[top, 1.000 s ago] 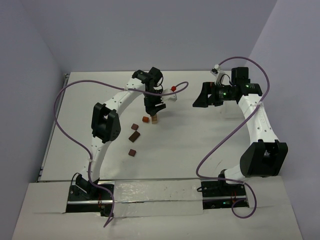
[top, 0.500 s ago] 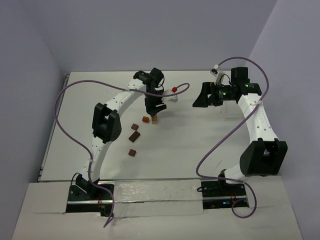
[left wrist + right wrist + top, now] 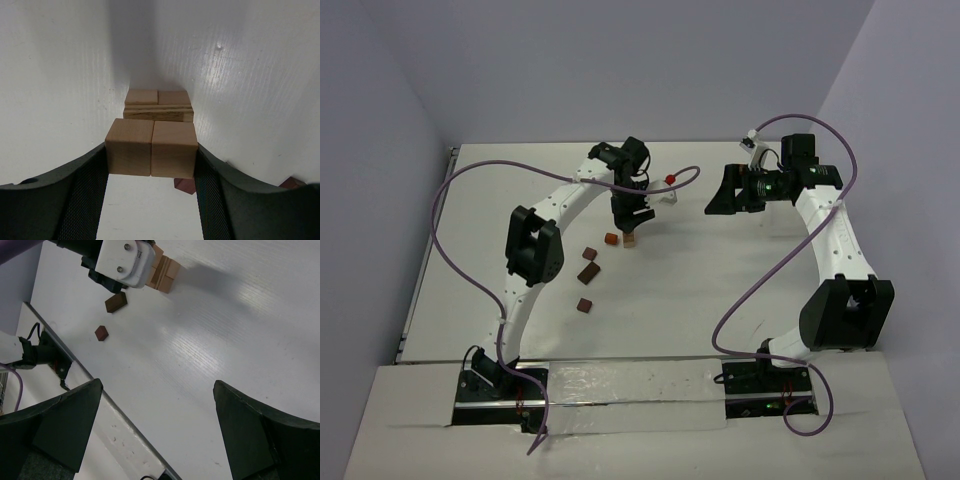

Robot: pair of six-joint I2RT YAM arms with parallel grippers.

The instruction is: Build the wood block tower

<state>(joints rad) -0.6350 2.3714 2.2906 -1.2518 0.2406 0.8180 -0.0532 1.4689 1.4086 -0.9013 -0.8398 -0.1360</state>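
Note:
Two light tan wood blocks (image 3: 150, 147) sit side by side between the fingers of my left gripper (image 3: 150, 155), which is shut on the pair. Just beyond them on the table stands the tower (image 3: 157, 105), a low tan stack showing two block tops. From above, the left gripper (image 3: 632, 220) hangs over that tower (image 3: 631, 241). The held pair also shows in the right wrist view, as tan blocks (image 3: 162, 272) under the left gripper's white housing. My right gripper (image 3: 722, 196) hovers open and empty at the far right, well apart from the blocks.
Loose dark reddish-brown blocks lie left of the tower: one block (image 3: 611, 239) close by, two blocks (image 3: 589, 264) further left, and a lone block (image 3: 584, 305) nearer the arms. A purple cable with a red tip (image 3: 668, 177) loops over the left gripper.

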